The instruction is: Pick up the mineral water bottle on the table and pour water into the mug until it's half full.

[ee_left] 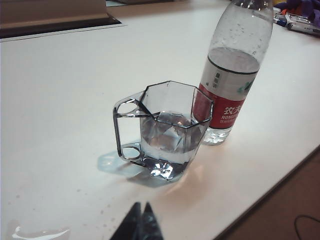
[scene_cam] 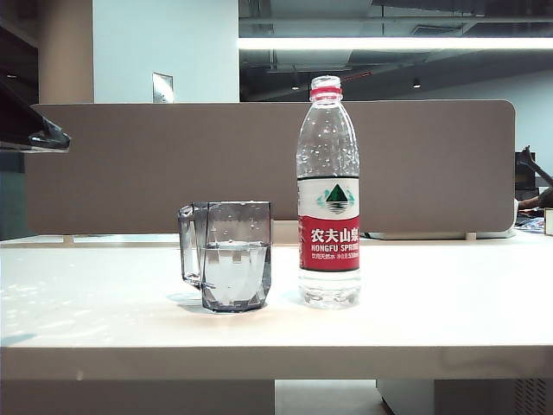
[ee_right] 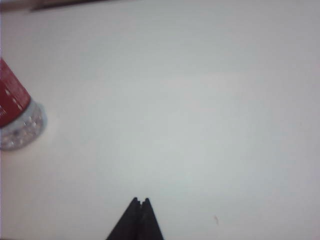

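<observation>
The mineral water bottle [scene_cam: 328, 194] stands upright on the white table [scene_cam: 449, 294], cap on, with water low in it. Just to its left stands the smoky grey mug [scene_cam: 229, 255], handle to the left, holding water to about half its height. The left wrist view has the mug [ee_left: 167, 132] and bottle [ee_left: 232, 75] side by side. My left gripper [ee_left: 141, 206] is shut and empty, hovering over the table short of the mug. My right gripper [ee_right: 140, 201] is shut and empty above bare table, well away from the bottle's base [ee_right: 20, 127]. Only my left gripper shows in the exterior view.
A grey-brown partition panel [scene_cam: 130, 164] stands upright behind the table. Small water drops and a puddle [ee_left: 35, 232] lie on the table near my left gripper. The table's front edge [ee_left: 280, 175] runs close to the bottle. Clutter [ee_left: 300, 20] sits at the far corner.
</observation>
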### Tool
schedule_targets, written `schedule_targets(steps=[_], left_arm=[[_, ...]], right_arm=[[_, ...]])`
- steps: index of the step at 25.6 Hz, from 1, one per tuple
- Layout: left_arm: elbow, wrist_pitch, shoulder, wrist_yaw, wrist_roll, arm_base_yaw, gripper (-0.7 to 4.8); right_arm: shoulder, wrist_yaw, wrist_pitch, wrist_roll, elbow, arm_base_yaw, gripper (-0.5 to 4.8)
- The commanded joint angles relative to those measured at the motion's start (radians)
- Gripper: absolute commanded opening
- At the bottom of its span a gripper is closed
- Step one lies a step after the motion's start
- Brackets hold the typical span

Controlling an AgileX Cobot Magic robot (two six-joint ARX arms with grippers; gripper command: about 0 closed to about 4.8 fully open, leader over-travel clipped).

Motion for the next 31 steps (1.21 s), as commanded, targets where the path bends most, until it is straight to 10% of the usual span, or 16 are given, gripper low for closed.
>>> schedule_targets(steps=[1, 31], left_arm=[[0.003, 0.006, -0.001, 0.0, -0.003, -0.001, -0.05], [0.003, 0.006, -0.001, 0.0, -0.003, -0.001, -0.05]], right_arm=[[-0.03, 0.032, 0.007, 0.0, -0.007, -0.001, -0.06], [-0.122, 0.058, 0.004, -0.011, -0.007, -0.034, -0.05]])
